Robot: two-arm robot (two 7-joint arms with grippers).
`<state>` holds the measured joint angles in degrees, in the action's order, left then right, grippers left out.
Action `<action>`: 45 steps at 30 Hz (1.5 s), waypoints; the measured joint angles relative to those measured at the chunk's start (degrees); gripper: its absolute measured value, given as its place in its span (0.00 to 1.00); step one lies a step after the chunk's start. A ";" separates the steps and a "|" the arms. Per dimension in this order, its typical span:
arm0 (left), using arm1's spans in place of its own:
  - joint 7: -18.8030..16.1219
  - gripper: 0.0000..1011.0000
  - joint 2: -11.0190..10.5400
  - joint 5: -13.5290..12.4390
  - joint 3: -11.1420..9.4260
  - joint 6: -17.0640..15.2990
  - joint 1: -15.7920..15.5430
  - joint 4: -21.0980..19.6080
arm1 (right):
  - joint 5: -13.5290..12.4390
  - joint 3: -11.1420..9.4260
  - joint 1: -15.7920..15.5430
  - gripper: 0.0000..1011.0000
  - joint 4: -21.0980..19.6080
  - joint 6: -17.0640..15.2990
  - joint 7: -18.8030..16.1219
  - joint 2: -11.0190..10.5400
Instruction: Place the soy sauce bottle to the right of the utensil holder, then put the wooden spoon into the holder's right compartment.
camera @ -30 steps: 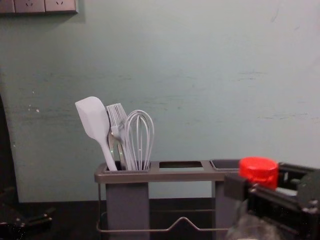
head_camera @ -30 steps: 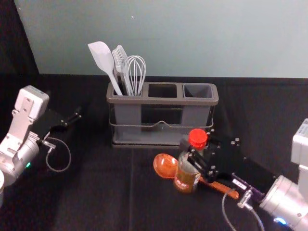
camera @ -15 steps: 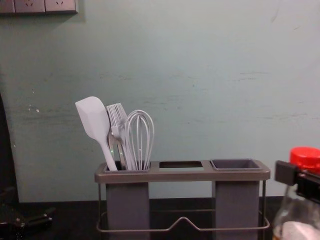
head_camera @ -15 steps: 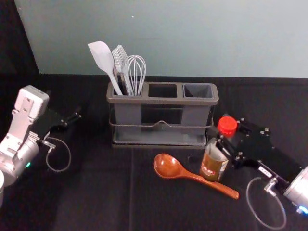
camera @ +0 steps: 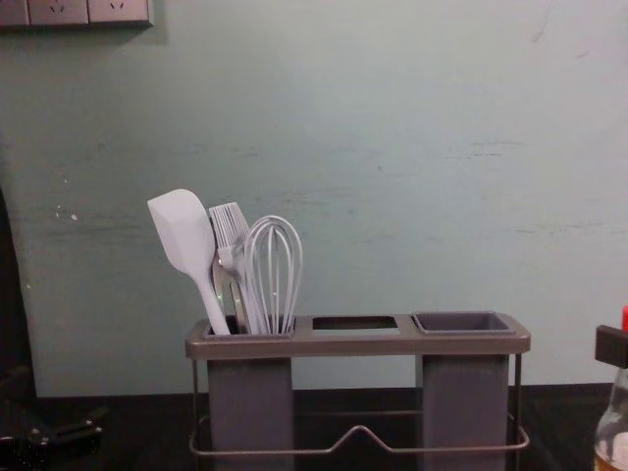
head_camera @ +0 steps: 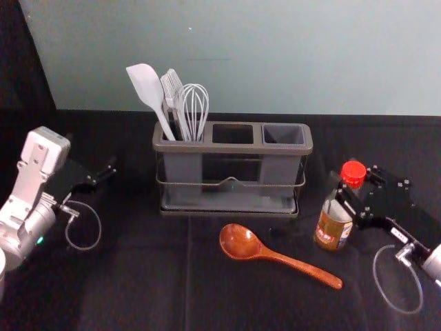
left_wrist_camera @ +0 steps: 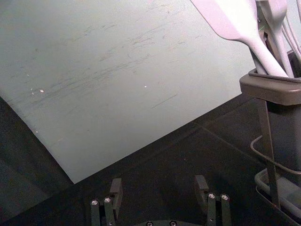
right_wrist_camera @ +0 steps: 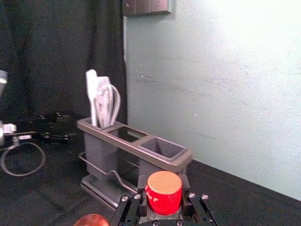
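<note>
1. The neck of the sauce bottle (head_camera: pixel 332 224) was clamped by the right pincer (head_camera: pixel 350 193), just under the red cap (head_camera: pixel 353 172); whether its base was borne by the table (head_camera: pixel 138 289) cannot be told.
2. The bottle was thus held to the right of the utensil holder (head_camera: pixel 232 147).
3. The wooden spoon (head_camera: pixel 241 241) was laid on the table nearer the robot than the right pincer, its bowl turned to the left.
4. The holder was set to the left of the right pincer, its right compartment (head_camera: pixel 283 134) placed nearest.
5. A spatula (head_camera: pixel 146 84), a brush (head_camera: pixel 172 88) and a whisk (head_camera: pixel 196 103) were held in the left compartment.
6. The left pincer (head_camera: pixel 109 169) was parked left of the holder, its tips spread apart.
</note>
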<state>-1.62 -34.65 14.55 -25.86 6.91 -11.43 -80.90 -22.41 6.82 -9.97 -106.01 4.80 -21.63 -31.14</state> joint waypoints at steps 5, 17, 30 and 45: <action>0.00 0.99 0.00 0.00 0.00 0.00 0.00 0.00 | 0.40 -0.23 1.96 0.39 2.24 -1.04 0.50 0.84; 0.00 0.99 0.00 0.00 0.00 0.00 0.00 0.00 | 1.31 0.93 7.05 0.39 6.62 -3.46 0.82 2.51; 0.00 0.99 0.00 0.00 0.00 0.00 0.00 0.00 | 1.74 2.36 12.25 0.39 11.17 -5.17 0.97 4.04; 0.00 0.99 0.00 0.00 0.00 0.00 0.00 0.00 | 1.32 3.18 15.74 0.39 15.04 -4.67 0.89 5.83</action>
<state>-1.62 -34.65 14.55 -25.86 6.91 -11.43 -80.90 -21.09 10.00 5.77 -90.97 0.13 -20.74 -25.31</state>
